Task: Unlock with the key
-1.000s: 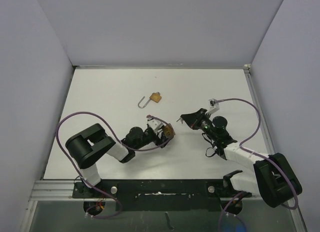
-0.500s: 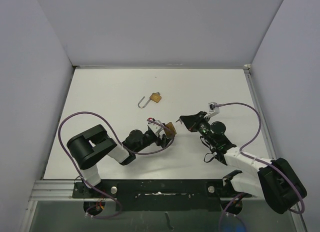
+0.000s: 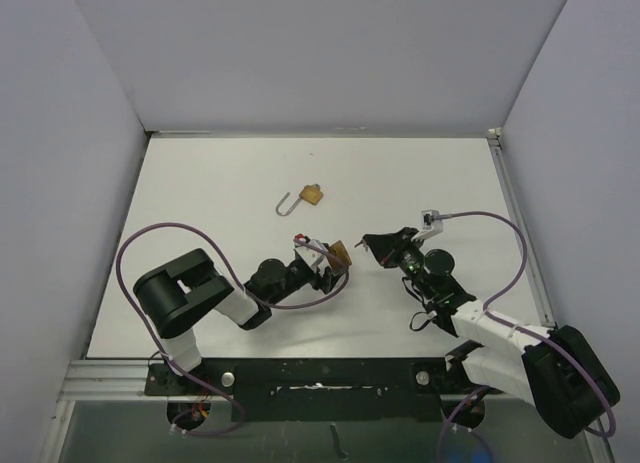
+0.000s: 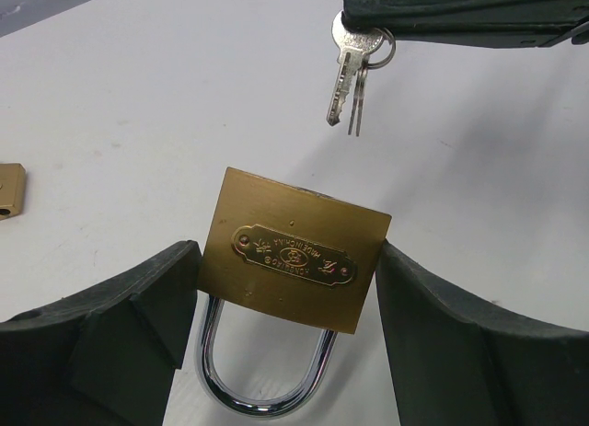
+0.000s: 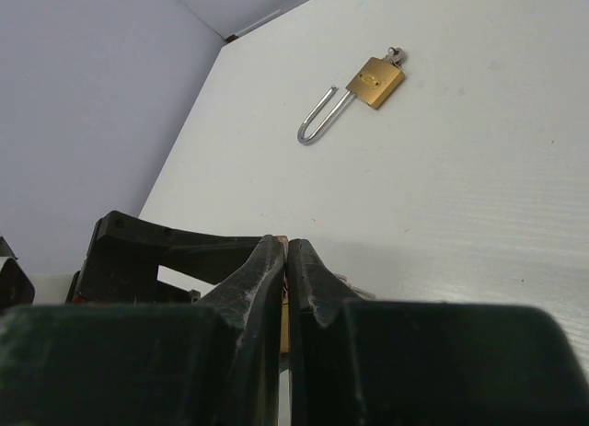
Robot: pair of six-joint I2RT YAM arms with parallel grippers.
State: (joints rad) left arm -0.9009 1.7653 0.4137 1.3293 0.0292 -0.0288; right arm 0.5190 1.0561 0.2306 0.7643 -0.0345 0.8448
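A brass padlock point(image 4: 294, 260) with a chrome shackle sits between the fingers of my left gripper point(image 4: 287, 279), which is shut on the sides of its body. Its flat top edge faces away from that camera. Just beyond it hangs a small bunch of silver keys point(image 4: 348, 76), pinched by my right gripper's fingers point(image 4: 460, 12). From above, the held padlock point(image 3: 338, 252) and my right gripper point(image 3: 371, 242) are a short gap apart in the middle of the table. In the right wrist view the right gripper point(image 5: 286, 251) is shut tight and the key itself is hidden.
A second brass padlock point(image 3: 312, 194) lies farther back on the white table point(image 3: 200, 193), its shackle point(image 3: 288, 204) swung open and a key in it; it also shows as the far padlock point(image 5: 375, 83). Purple cables loop beside both arms. Grey walls enclose the table.
The right arm's elbow has swung toward the near edge while its gripper stayed close to the padlock. The left gripper has raised the padlock slightly toward the keys.
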